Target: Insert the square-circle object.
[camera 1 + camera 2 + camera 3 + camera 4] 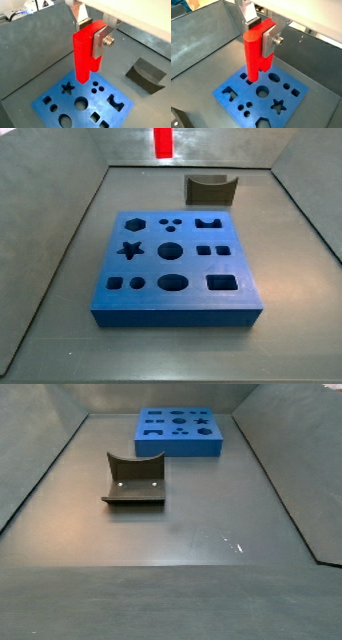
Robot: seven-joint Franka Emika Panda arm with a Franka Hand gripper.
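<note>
My gripper (90, 35) is shut on the square-circle object (83, 55), a bright red slim piece hanging upright with its legs pointing down; it shows opposite ways round in the two wrist views (254, 55). Its lower end hangs above the blue block (63, 105) with several shaped holes, over the block's far corner (278, 95). In a side view only the red piece's lower end (162, 140) shows at the top edge, well above and behind the blue block (154, 268); the fingers are out of that frame. In a side view the blue block (181, 449) lies at the far end, with neither gripper nor red piece in view.
A dark olive-grey block with a curved notch (147, 75) stands on the grey floor beside the blue block, seen in both side views (210, 190) (136, 479). Sloping grey walls (67, 248) enclose the floor on all sides.
</note>
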